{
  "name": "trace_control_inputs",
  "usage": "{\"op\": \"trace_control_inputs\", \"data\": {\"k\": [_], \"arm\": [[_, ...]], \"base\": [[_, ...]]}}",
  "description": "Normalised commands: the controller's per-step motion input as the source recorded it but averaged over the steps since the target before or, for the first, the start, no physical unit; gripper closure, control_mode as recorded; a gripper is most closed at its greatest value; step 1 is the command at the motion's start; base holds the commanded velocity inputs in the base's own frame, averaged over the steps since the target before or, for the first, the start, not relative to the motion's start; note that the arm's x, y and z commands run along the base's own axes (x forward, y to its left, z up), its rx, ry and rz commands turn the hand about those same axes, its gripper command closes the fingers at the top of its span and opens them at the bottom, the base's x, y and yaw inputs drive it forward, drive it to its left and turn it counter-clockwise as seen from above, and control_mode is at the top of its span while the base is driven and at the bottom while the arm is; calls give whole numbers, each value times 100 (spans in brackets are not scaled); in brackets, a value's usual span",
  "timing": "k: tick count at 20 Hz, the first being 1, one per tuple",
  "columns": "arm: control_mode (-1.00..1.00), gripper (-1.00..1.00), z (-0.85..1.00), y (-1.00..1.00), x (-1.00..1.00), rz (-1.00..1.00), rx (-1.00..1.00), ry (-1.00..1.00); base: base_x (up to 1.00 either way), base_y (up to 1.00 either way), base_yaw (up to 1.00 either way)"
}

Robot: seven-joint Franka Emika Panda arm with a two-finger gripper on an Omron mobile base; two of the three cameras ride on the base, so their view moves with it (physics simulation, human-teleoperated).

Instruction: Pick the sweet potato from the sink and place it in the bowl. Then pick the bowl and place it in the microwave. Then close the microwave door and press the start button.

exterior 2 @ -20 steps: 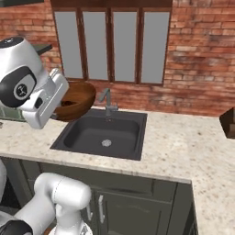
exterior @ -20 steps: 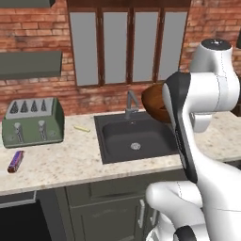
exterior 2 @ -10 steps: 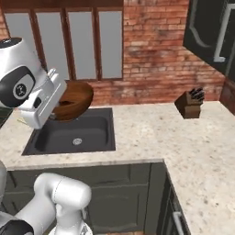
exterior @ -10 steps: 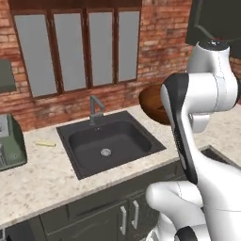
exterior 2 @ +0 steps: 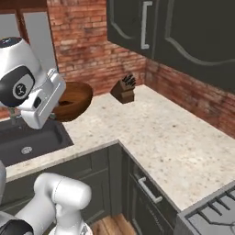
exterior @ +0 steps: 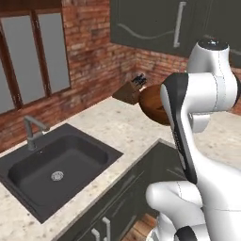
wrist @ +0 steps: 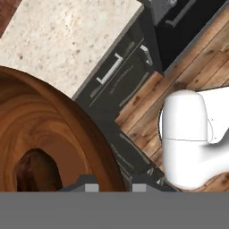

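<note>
You had one bowl [wrist: 53,129] with one sweet potato [wrist: 36,172] inside, fingers [wrist: 91,188] clenched on its rim; the arm hid half the bowl.

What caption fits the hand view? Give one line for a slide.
The hand grips the rim of the wooden bowl, sweet potato inside, carried above the counter edge and dark cabinets.

Red brick wall [exterior: 94,52] runs behind my speckled stone counter [exterior 2: 151,133], which turns a corner beneath dark upper cabinets [exterior 2: 183,36]. A knife block [exterior 2: 124,89] stands near the counter's back corner. Grey-paned window [exterior: 33,56] at left; wooden plank floor [wrist: 147,96] lies below dark base cabinets [exterior 2: 147,193].
</note>
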Motion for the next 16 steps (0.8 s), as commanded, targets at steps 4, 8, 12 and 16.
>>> {"op": "trace_control_inputs", "data": {"k": [4, 8, 12, 16], "arm": [[100, 100, 0, 0, 0, 0, 0, 0], [100, 100, 0, 0, 0, 0, 0, 0], [100, 100, 0, 0, 0, 0, 0, 0], [100, 100, 0, 0, 0, 0, 0, 0]], "base": [[-35, 8, -65], [-40, 18, -59], [-33, 21, -54], [-24, 31, -50]]}}
